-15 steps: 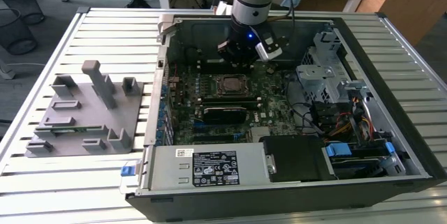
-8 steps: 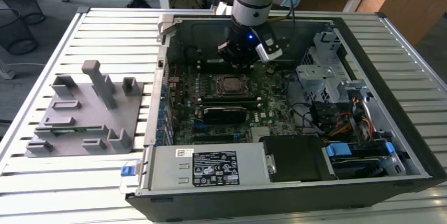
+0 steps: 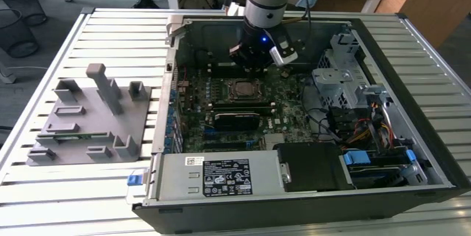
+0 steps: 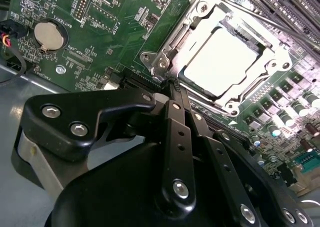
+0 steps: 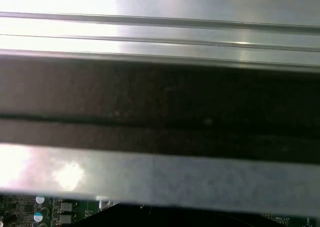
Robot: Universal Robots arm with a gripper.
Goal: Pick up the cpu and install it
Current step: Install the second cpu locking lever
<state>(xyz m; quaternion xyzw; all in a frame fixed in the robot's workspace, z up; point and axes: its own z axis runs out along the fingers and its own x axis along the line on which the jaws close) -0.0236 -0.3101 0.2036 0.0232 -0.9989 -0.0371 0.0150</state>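
Observation:
The cpu (image 4: 222, 62) lies flat inside the metal-framed socket (image 4: 200, 9) on the green motherboard (image 3: 287, 117), with its shiny silver top facing up. In the exterior view the cpu (image 3: 243, 89) sits mid-board inside the open computer case (image 3: 412, 109). My gripper (image 3: 254, 64) hangs just above and behind the socket, clear of the chip. In the second wrist view the gripper (image 4: 172, 84) has its black fingers pressed together at the tip near the socket's frame corner, with nothing between them.
A grey holder fixture (image 3: 88, 120) stands on the slatted table at the exterior view's left. Inside the case are a drive cage (image 3: 338, 76), cables (image 3: 360, 125) and a power supply (image 3: 220, 176). A coin battery (image 4: 50, 34) sits on the board. The case wall (image 5: 160, 102) is close by.

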